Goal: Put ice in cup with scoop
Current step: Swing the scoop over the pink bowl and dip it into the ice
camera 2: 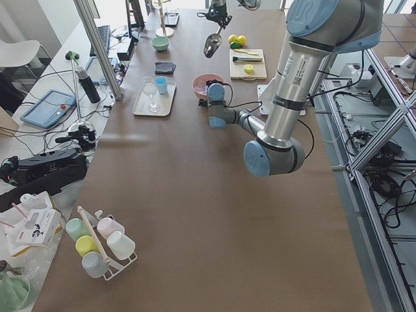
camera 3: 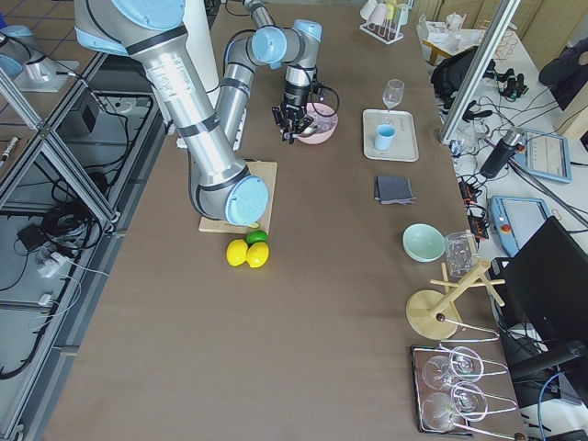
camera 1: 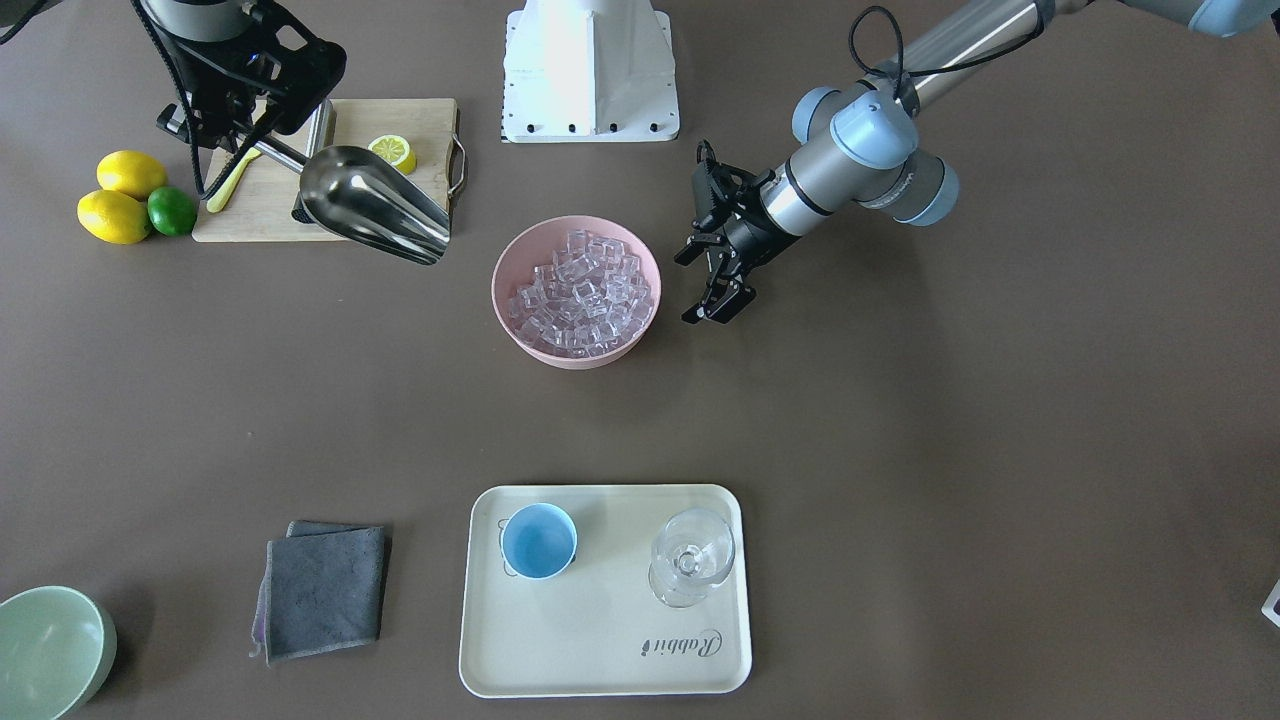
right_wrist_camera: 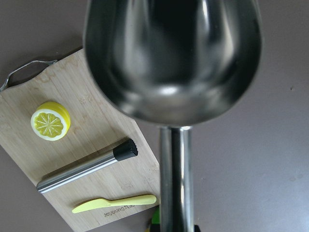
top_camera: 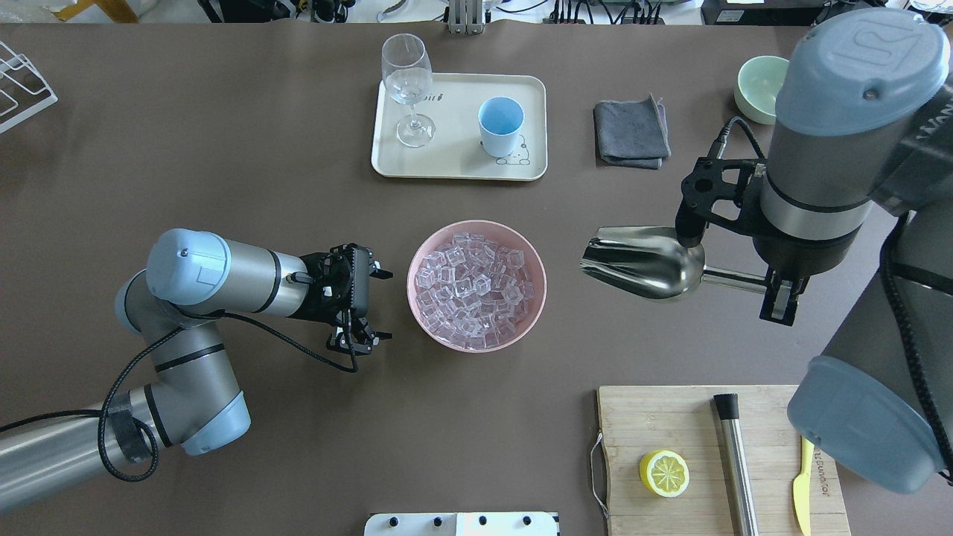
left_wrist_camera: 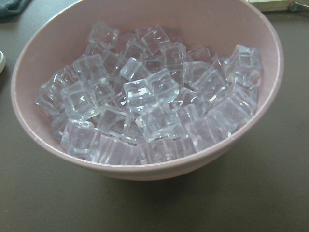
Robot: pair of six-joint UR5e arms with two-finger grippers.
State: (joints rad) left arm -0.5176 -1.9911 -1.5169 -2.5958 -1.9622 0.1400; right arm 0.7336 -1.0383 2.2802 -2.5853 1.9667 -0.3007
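The ice [top_camera: 476, 286] fills a pink bowl [top_camera: 540, 286] at the table's middle; it also shows in the left wrist view [left_wrist_camera: 149, 101]. My left gripper [top_camera: 383, 305] is open and empty, just beside the bowl's left side, facing it. My right gripper [top_camera: 780, 294] is shut on the rod handle of the steel scoop [top_camera: 644, 260]. The scoop hangs above the table to the right of the bowl, its trough empty [right_wrist_camera: 174, 58]. The light-blue cup [top_camera: 500, 126] stands empty on a cream tray [top_camera: 454, 160] at the far side.
A stemmed glass [top_camera: 406, 85] shares the tray. A grey cloth [top_camera: 629, 134] and green bowl [top_camera: 756, 88] lie to its right. The cutting board [top_camera: 670, 424] holds a lemon half [top_camera: 664, 473], steel cylinder [top_camera: 737, 461] and yellow knife [top_camera: 802, 484]. Lemons and a lime [camera 1: 172, 212] sit beside it.
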